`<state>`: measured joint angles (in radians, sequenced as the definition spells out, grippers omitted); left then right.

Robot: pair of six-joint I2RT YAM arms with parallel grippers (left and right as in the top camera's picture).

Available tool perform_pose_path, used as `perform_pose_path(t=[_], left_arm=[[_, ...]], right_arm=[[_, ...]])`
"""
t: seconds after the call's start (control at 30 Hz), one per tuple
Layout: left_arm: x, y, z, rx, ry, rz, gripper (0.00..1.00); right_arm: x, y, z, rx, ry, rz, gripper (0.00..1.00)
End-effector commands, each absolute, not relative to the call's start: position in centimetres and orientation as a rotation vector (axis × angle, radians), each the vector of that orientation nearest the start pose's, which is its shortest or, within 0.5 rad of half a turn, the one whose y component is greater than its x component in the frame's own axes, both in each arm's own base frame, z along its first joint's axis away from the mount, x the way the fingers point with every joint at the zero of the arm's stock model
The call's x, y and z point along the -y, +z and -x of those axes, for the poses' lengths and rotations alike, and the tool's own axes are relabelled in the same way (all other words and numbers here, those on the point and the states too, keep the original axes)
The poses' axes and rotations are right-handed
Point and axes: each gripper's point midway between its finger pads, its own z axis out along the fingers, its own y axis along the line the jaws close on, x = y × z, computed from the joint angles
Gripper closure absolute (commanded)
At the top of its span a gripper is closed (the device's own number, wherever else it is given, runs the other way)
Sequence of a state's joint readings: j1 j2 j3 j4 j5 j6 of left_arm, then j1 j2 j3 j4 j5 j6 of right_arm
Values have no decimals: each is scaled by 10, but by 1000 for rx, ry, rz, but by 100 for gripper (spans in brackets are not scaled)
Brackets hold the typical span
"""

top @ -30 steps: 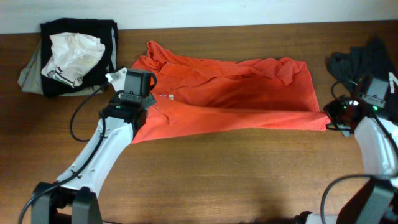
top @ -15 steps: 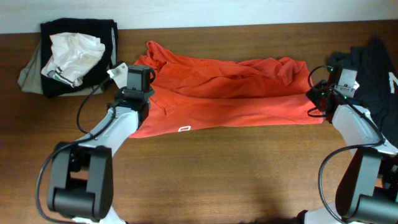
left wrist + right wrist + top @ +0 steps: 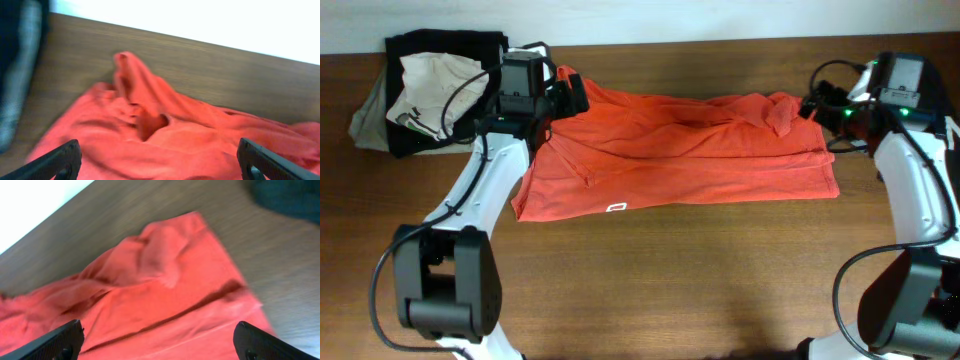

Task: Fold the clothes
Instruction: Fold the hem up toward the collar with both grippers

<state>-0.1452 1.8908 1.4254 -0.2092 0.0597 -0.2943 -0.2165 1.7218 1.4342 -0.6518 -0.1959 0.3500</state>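
Note:
The clothes, a red-orange T-shirt (image 3: 690, 160), lie folded lengthwise across the back half of the table, with a small white mark (image 3: 616, 208) near the front edge. My left gripper (image 3: 572, 95) hovers open over the shirt's far left corner, nothing between its fingers. In the left wrist view the shirt (image 3: 165, 135) fills the space under the left gripper (image 3: 162, 167). My right gripper (image 3: 815, 100) is open above the far right corner. The right wrist view shows the shirt (image 3: 165, 295) below the right gripper (image 3: 160, 345), with a fold line running across it.
A pile of black and white garments (image 3: 440, 85) sits at the back left corner. Dark clothing (image 3: 290, 197) lies just beyond the shirt's right end. A pale wall (image 3: 720, 20) runs behind the table.
Both grippers carried the shirt's near edge towards the back of the table, folding it over, then opened and let it go. Both arms now reach further back.

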Motion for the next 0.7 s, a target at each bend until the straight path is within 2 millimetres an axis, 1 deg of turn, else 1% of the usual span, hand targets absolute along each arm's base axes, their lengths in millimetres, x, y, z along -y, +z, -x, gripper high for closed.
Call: perform_pose_path(t=[0.0,0.03,0.07,0.17,0.23,0.3,0.33,0.4,0.47,0.6,0.63,0.67], left_arm=[[121,105,-538,-2355,-521,73,1],[128,88,-541,-2386,-567,66,1],[129,80,-543,-2402,-574,69,1],[130,55,-545,-2451,-581,117,1],[129,48,-546,-2458,-577,120,1],[129,45,-548,-2453,-578,129,1],[130,46,-551,-2439,-579,125,1],[131,53,-557,-2402,-584,115,6],[130,55,-559,-2390,-585,121,16],[126,54,-561,-2388,-556,139,18],[126,55,-562,-2384,-556,138,21],[128,55,-562,-2379,-558,134,29]], right_arm=[[19,156,-459,-2494,393,-475,1],[7,148,-462,-2514,404,-447,1],[1,140,-465,-2525,402,-454,1],[2,118,-467,-2552,353,-593,1],[1,109,-467,-2571,358,-609,1],[1,101,-466,-2589,354,-615,1],[1,98,-466,-2595,354,-617,1],[1,95,-465,-2601,353,-619,1],[1,92,-465,-2608,351,-622,1],[1,90,-465,-2613,351,-624,1],[1,90,-465,-2613,351,-624,1],[1,90,-465,-2613,350,-624,1]])
